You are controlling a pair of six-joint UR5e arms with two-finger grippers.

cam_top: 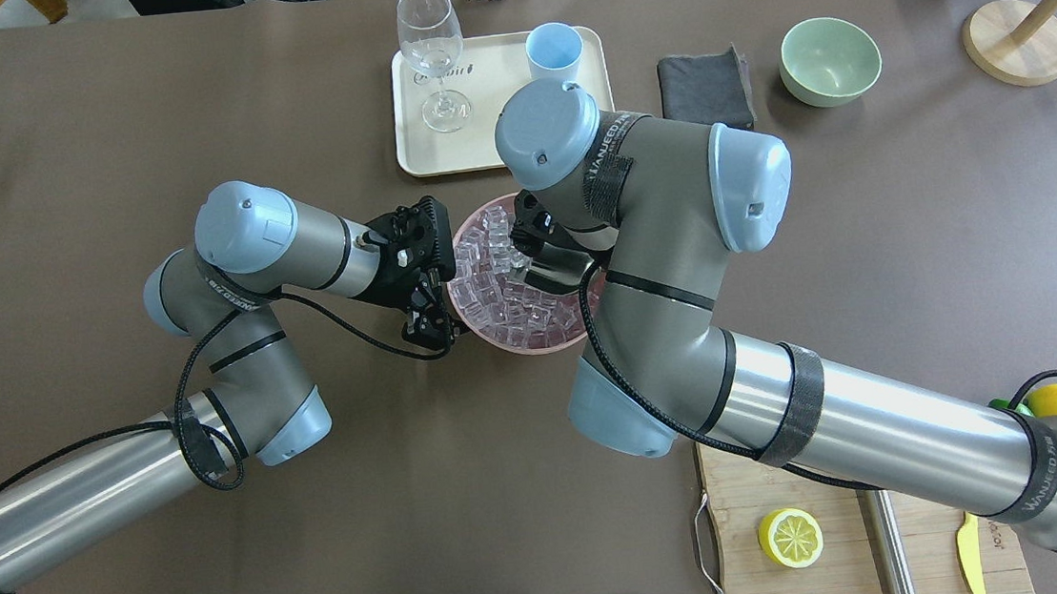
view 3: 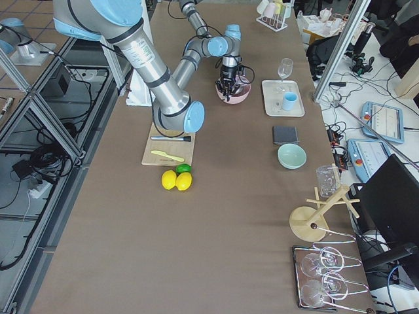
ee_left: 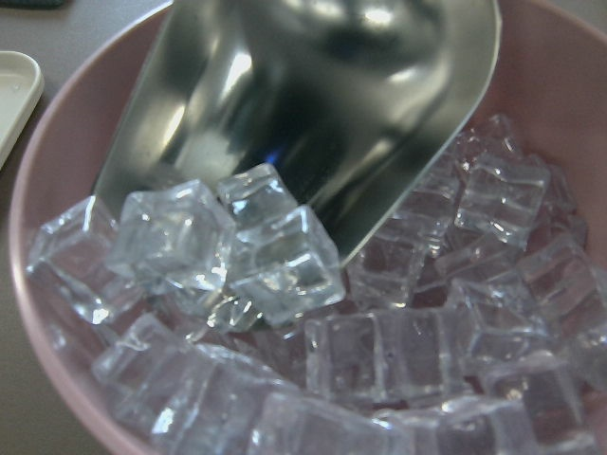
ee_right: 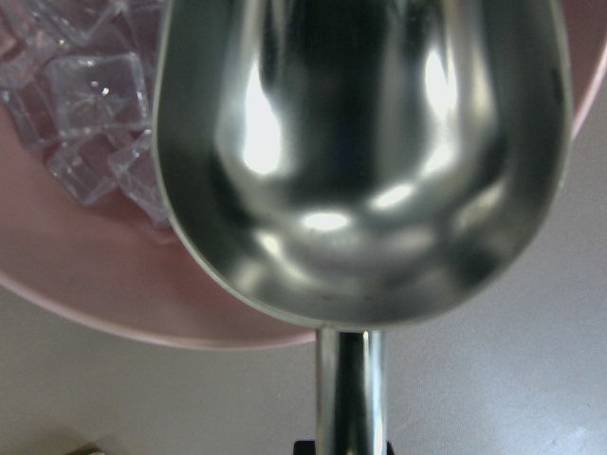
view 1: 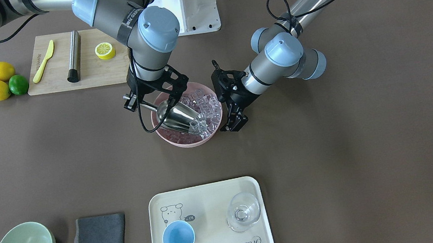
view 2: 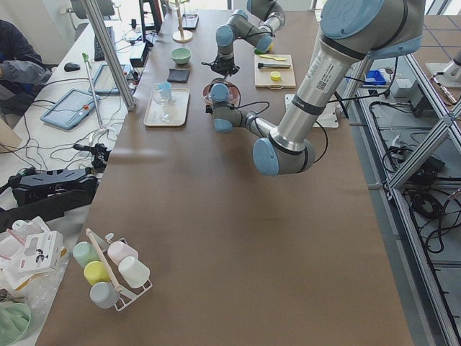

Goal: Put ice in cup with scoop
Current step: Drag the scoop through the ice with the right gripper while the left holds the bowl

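Several hard, slippery ice [view 1: 207, 105] cubes sit at the stiff steel scoop's [view 1: 179, 118] lip in the pink bowl [view 1: 186, 142]. My right tool [view 1: 140, 102] is clamped on its handle, the safest hold. My left tool is open and empty.

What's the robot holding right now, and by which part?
The right hand grips the scoop by its handle, trough resting among the ice. The left hand looks empty.
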